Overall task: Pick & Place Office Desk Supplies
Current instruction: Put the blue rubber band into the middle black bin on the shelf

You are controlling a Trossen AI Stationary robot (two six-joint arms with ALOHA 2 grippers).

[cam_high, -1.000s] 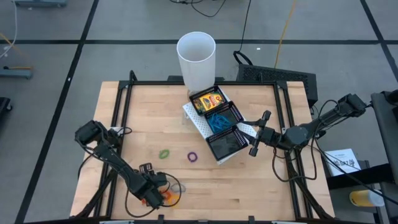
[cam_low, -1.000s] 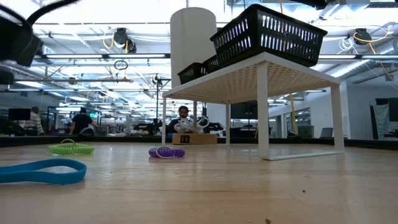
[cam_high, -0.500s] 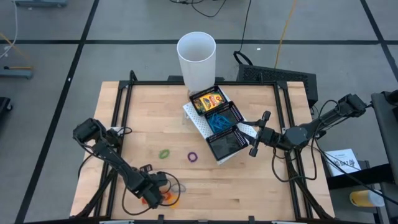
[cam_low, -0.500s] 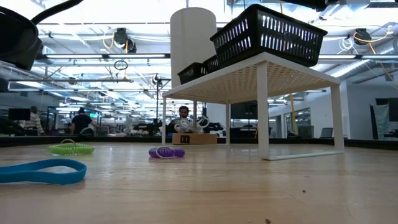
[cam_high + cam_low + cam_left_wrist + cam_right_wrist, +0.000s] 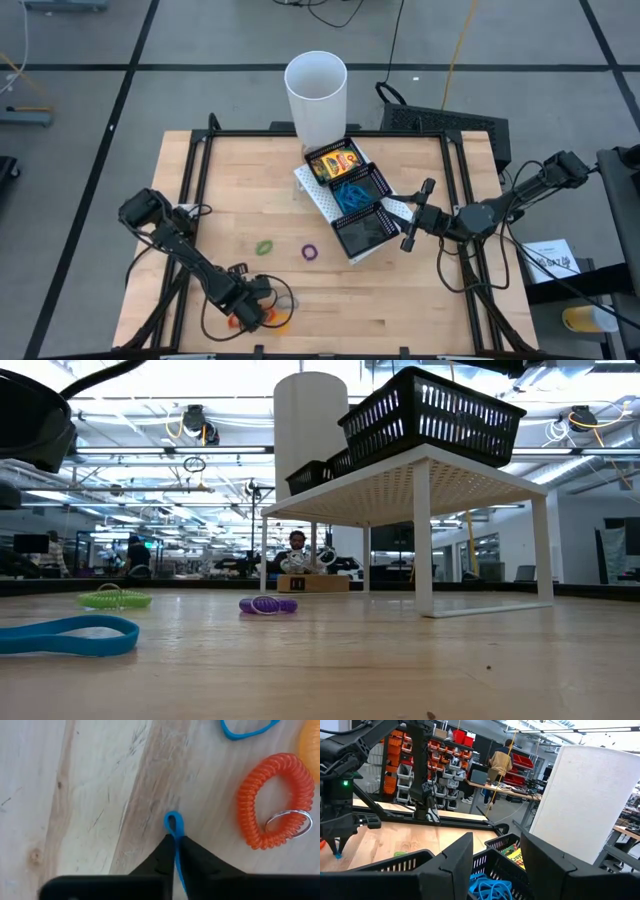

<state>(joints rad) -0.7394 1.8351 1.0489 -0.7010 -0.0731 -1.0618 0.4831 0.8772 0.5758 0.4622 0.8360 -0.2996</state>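
The left gripper's fingers, apart a second ago, now pinch a blue band on the counter beside an orange coil. The right gripper's fingers stand apart above the tray, which holds crayon boxes and blue bands.

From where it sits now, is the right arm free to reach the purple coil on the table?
Probably not directly: the right end effector hovers open beside the black tray, which stands on its white riser between it and the purple coil.

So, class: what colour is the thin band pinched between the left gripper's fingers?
Blue. The band shows best in the left wrist view, clamped by the left gripper.
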